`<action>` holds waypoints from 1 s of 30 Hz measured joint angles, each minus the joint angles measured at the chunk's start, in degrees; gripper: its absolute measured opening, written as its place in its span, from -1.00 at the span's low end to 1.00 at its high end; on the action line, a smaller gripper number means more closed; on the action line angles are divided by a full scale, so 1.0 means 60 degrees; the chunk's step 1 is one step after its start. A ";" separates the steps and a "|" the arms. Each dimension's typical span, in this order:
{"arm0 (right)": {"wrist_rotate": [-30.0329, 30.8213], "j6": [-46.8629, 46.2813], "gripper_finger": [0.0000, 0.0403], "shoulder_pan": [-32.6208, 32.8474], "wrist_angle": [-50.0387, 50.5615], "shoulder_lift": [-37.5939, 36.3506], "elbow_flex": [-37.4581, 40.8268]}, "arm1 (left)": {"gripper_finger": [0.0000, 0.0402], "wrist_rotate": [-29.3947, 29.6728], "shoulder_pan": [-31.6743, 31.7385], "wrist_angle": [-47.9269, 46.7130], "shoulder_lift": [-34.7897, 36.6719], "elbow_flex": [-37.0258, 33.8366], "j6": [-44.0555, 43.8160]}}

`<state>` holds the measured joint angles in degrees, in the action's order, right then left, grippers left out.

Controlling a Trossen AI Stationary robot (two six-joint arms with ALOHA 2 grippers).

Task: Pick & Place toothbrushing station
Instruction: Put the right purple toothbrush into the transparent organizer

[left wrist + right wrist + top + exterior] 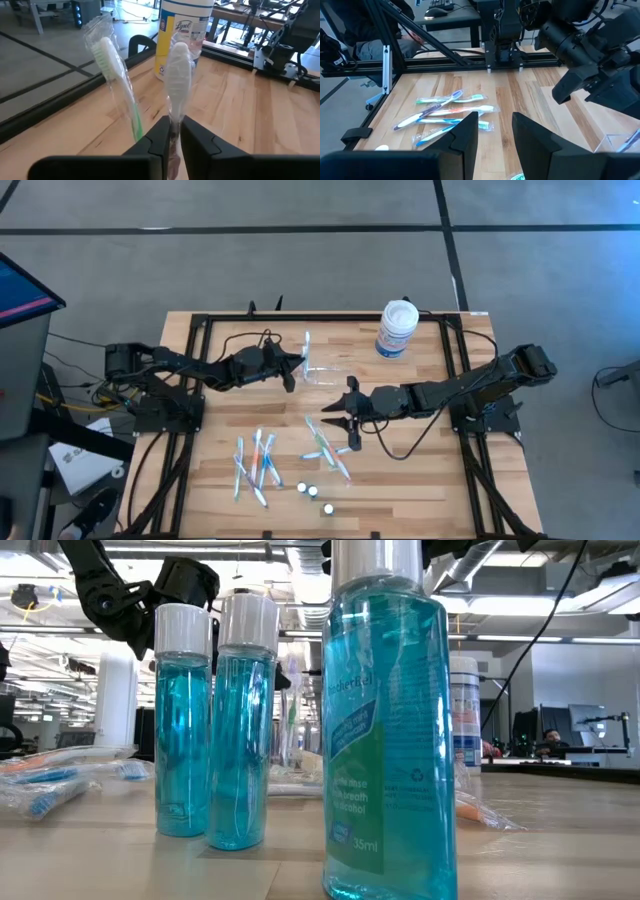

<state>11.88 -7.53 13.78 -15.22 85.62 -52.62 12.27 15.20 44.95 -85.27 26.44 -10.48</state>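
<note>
1. The toothbrushing station (322,373), a clear plastic organizer, stands on the table (420,480) toward its far middle, just beside the left gripper (297,367).
2. The left gripper's fingers are nearly together around a wrapped white toothbrush (178,75) standing upright; a wrapped green toothbrush (116,75) leans beside it.
3. The right gripper (347,423) hovers near the table's middle, its fingers apart and holding nothing.
4. A white jar (397,328) with a blue label stands at the far edge, right of the station.
5. Wrapped toothbrushes (254,463) lie loose on the near half of the table, and three small blue bottles (313,491) with white caps stand near the front edge.
6. The table is light wood planking in a black metal frame (200,320), on a grey floor (300,260) crossed by dark lines.
7. Beyond lies an open workspace with ceiling lights, desks and monitors; a person (549,741) sits far off.
</note>
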 joint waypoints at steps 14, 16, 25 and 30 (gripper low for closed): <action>0.0001 0.0000 -0.44 0.0000 0.0040 0.0001 0.0000 | -0.50 0.0468 0.0000 0.0036 0.0004 0.0000 -0.0018; 0.0001 0.0000 -0.44 0.0000 0.0040 0.0001 0.0000 | -0.43 0.0643 0.0000 0.0038 0.0004 0.0000 -0.0017; 0.0002 0.0000 -0.44 0.0000 0.0040 0.0004 0.0000 | -0.04 0.1290 0.0000 0.0128 0.0095 0.0004 0.0004; 0.0003 0.0000 -0.44 0.0000 0.0084 0.0004 0.0000 | 0.10 0.1337 0.0000 0.0072 0.0208 0.0007 0.0244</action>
<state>11.90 -7.53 13.78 -14.72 85.65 -52.62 20.29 15.20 45.38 -84.03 26.48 -9.02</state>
